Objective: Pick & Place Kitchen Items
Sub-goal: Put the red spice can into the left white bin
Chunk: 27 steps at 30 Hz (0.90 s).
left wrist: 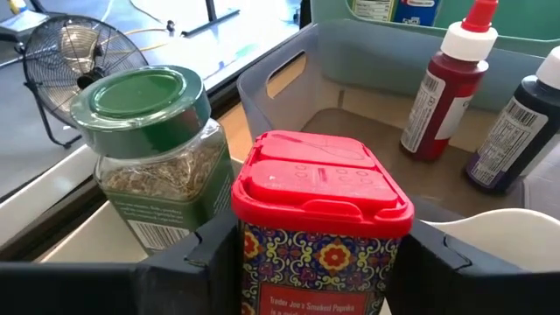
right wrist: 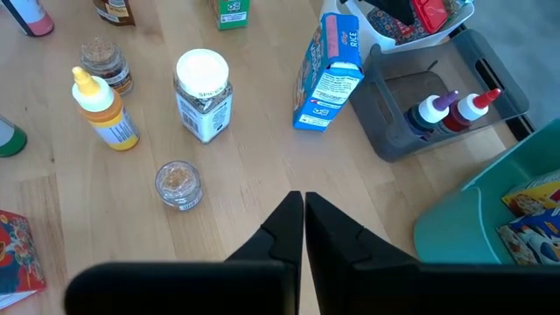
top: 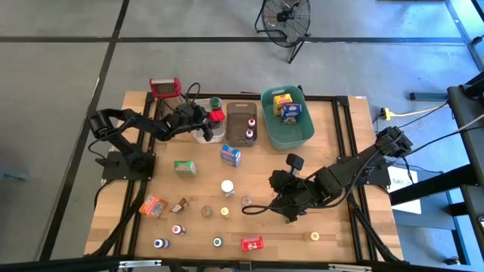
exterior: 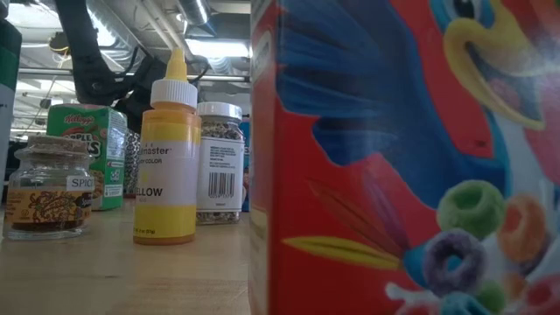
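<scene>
My left gripper (top: 212, 117) is at the table's far left, shut on a red-lidded spice tin (left wrist: 319, 219) with a patterned body, over the white bin (top: 204, 134). A green-lidded herb jar (left wrist: 153, 149) stands just beside the tin. The grey bin (top: 240, 125) holds a red-capped bottle (left wrist: 451, 83) and a dark bottle (left wrist: 516, 131). My right gripper (right wrist: 303, 210) hangs shut and empty above the table's middle, over bare wood. Below it stand a yellow bottle (right wrist: 103, 109), a white-lidded jar (right wrist: 203, 94) and a small glass jar (right wrist: 178, 184). My left gripper has the tin's body just under the red lid (left wrist: 319, 254) pinched between its two fingers, one on each side. The fingers (left wrist: 210, 249) come nearly level from the table's left. The tin stands upright. Its bottom is hidden by the gripper.
The teal bin (top: 287, 117) at the far right holds small boxes. A red grater (top: 164, 88) stands at the far left corner. A blue box (top: 231, 155), a green box (top: 184, 168), an orange packet (top: 153, 205) and several small jars are scattered over the near half. A red cereal box (exterior: 402, 157) fills the right half of the low view.
</scene>
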Motion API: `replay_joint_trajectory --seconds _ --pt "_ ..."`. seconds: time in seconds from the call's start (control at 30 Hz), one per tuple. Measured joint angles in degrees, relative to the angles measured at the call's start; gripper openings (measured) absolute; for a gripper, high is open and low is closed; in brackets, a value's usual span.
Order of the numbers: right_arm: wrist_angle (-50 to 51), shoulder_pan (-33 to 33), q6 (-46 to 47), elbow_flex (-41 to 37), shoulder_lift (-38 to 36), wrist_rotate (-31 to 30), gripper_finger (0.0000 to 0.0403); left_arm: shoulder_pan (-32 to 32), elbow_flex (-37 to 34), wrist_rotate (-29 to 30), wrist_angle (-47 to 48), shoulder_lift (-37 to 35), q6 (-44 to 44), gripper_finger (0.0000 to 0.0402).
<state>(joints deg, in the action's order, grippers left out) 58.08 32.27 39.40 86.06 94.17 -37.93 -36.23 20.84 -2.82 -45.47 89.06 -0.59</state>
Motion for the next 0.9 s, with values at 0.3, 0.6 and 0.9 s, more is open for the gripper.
replay_joint_trajectory --seconds 0.3,0.6,0.9 --pt "0.0 0.0 0.0 0.0 0.0 0.0 0.0019 0.0 0.0 0.1 0.2 0.0 0.0 0.0218" --pt "0.0 0.0 0.0 0.0 0.0 0.0 0.0019 0.0 0.0 0.2 0.5 0.0 0.2 0.026" --pt "0.0 0.0 0.0 0.0 0.0 0.0 0.0019 0.0 0.0 0.3 0.3 -0.1 0.3 0.0296"
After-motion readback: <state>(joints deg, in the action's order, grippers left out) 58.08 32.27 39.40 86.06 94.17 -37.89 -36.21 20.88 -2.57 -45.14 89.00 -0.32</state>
